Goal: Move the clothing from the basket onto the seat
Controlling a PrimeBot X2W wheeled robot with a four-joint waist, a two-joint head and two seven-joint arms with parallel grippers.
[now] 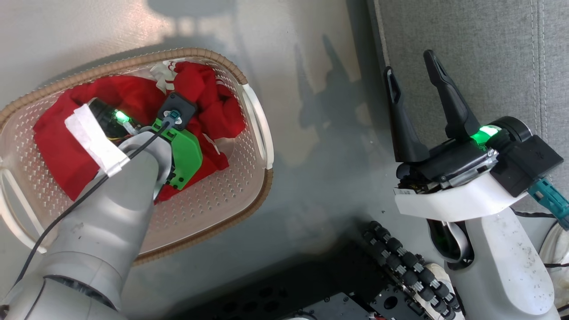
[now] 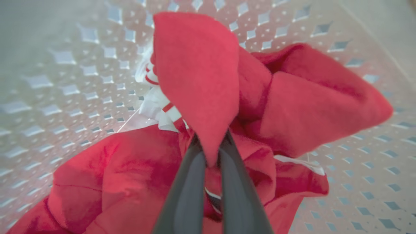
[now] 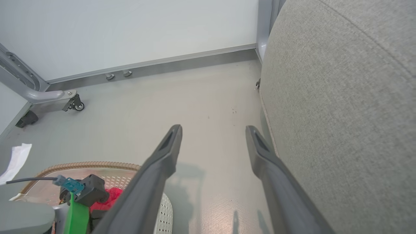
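Red clothing (image 1: 133,95) with white trim lies bunched in the cream perforated basket (image 1: 242,186) on the floor at the left. My left arm reaches down into the basket. In the left wrist view my left gripper (image 2: 212,148) is shut on a raised fold of the red clothing (image 2: 198,71), the fabric pinched between the two dark fingers. My right gripper (image 1: 411,73) hovers open and empty at the right, at the edge of the grey seat (image 1: 489,53). The right wrist view shows its fingers spread wide beside the seat (image 3: 341,113).
The basket rests on a grey floor (image 1: 320,133) to the left of the seat. A wall with a metal baseboard (image 3: 162,63) and a wheeled frame leg (image 3: 48,97) stand beyond. My dark base (image 1: 338,289) sits at the bottom. White paper (image 3: 16,157) is attached to my left arm.
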